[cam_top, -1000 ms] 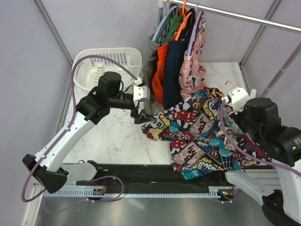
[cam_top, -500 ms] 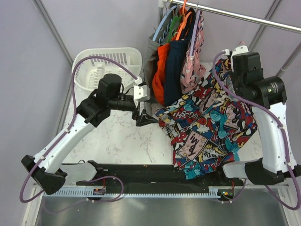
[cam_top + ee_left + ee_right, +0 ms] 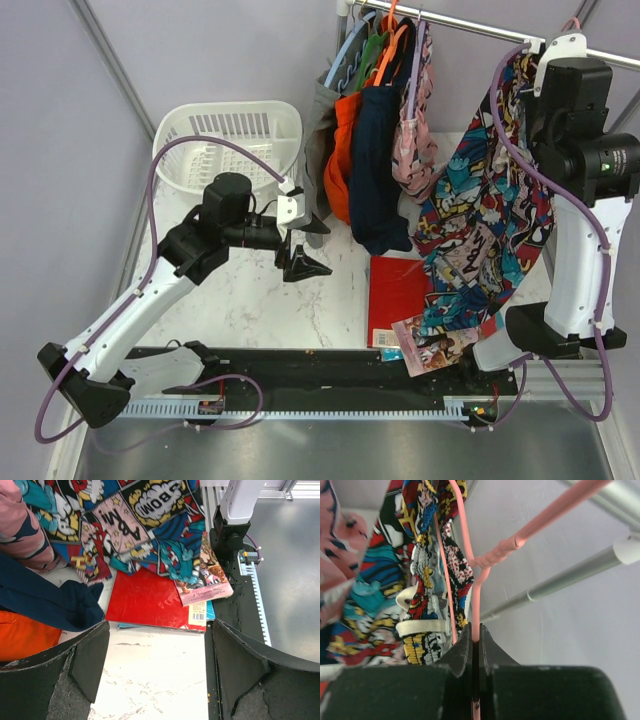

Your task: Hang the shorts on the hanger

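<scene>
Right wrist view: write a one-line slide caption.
Right end effector shut on the pale-pink hanger, comic-print shorts hanging from it beside a metal rail.

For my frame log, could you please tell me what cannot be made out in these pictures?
Hook of the hanger: cut off by the top edge in the right wrist view, mostly hidden by the right arm from above; whether it's on the rail is unclear.
How the shorts sit on the hanger: bunched cloth covers the wire.
Part of the red book: under the shorts.
</scene>
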Controlling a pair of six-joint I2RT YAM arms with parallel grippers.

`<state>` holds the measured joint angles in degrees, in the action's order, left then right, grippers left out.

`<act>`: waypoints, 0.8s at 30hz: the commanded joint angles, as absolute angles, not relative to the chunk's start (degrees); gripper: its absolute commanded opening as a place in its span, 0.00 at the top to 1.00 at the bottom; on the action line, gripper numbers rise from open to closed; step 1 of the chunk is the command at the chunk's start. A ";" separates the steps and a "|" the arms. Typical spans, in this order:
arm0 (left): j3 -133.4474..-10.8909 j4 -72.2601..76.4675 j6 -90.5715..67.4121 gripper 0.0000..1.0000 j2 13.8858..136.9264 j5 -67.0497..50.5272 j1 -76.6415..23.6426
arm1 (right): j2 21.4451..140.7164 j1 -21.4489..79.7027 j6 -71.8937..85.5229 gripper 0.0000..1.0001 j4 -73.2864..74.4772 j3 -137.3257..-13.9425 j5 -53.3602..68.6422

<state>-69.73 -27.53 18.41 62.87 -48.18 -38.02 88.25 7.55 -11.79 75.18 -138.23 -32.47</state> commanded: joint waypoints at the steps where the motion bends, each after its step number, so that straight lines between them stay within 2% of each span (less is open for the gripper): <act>1: -68.56 -24.52 15.47 0.11 61.17 -49.48 -38.23 | 86.40 6.77 -10.29 1.00 62.94 -137.99 -28.84; 18: -63.99 -24.43 14.24 0.10 56.60 -48.96 -38.23 | 91.67 5.54 -1.85 1.00 51.16 -132.20 -13.72; 24: -63.02 -24.43 14.50 0.10 55.99 -48.95 -38.23 | 93.25 5.45 -1.23 1.00 50.19 -129.91 -13.45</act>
